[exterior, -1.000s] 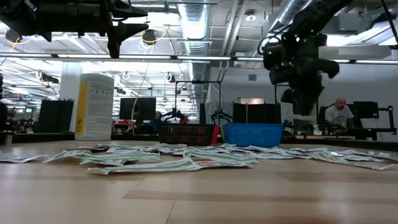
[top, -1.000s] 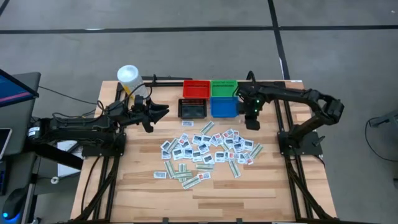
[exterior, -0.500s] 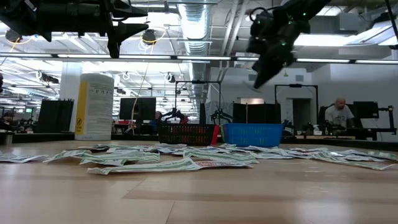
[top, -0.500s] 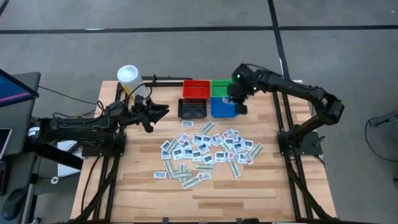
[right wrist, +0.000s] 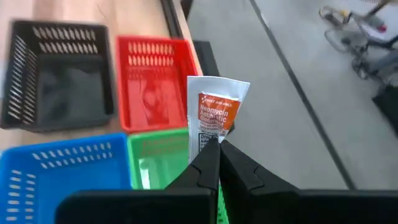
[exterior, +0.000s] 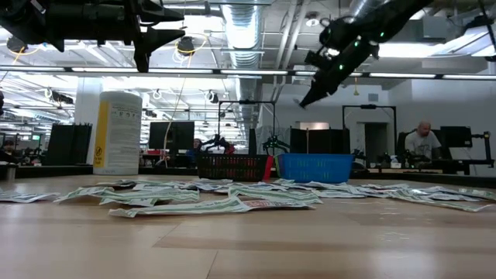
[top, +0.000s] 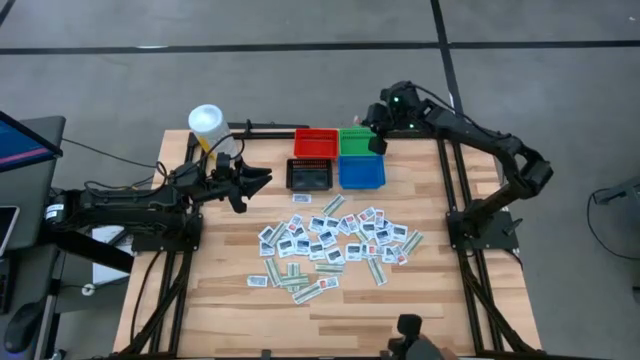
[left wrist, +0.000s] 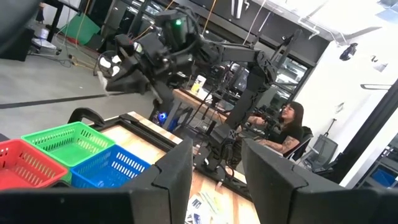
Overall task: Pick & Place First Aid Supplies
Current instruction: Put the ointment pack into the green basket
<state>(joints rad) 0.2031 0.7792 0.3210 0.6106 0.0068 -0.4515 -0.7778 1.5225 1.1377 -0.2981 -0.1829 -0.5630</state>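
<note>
On the tabletop (top: pixel 200 290), 9 o'clock: left gripper (top: pixel 262 179) waits in the air, fingers parted, holding nothing.
Centre: the first aid supplies (top: pixel 335 243) lie in a spread heap, most of them not yet sorted.
Bins, 12 o'clock: black bin (top: pixel 309 175), red bin (top: pixel 315 142), blue bin (top: pixel 361 172), green bin (top: pixel 357 140).
Right gripper (right wrist: pixel 217 151): over the green bin, fingers closed on one packet (right wrist: pixel 214 115) with orange print.
Progress: early; the held packet looks ready for release.

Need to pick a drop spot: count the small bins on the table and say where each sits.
4, in a two-by-two cluster at the table's far edge: red bin and green bin behind, black bin and blue bin in front. None looks hidden.
</note>
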